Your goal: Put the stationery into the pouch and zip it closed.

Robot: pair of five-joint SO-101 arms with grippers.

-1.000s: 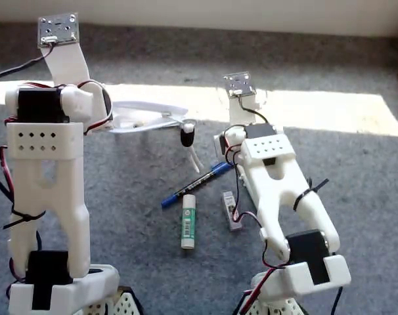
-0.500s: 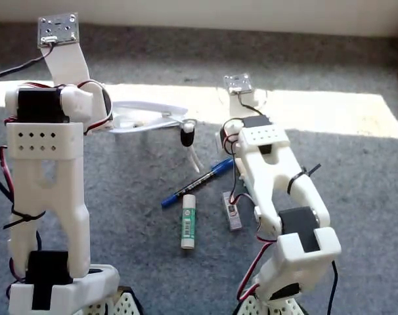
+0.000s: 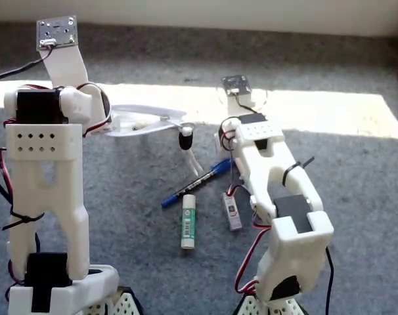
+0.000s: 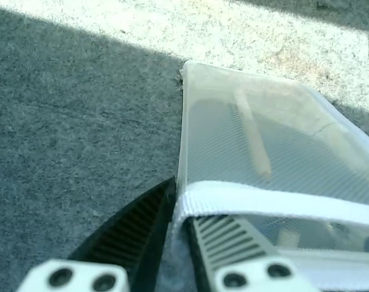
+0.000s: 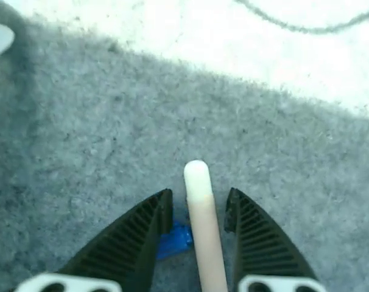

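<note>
Jaws of the left gripper are pressed together on the rim of the pouch, which is seen on the carpet. Between the arms, a pen and a glue stick are laid just beside each other. Jaws of the right gripper are spread around a cream stick.
</note>
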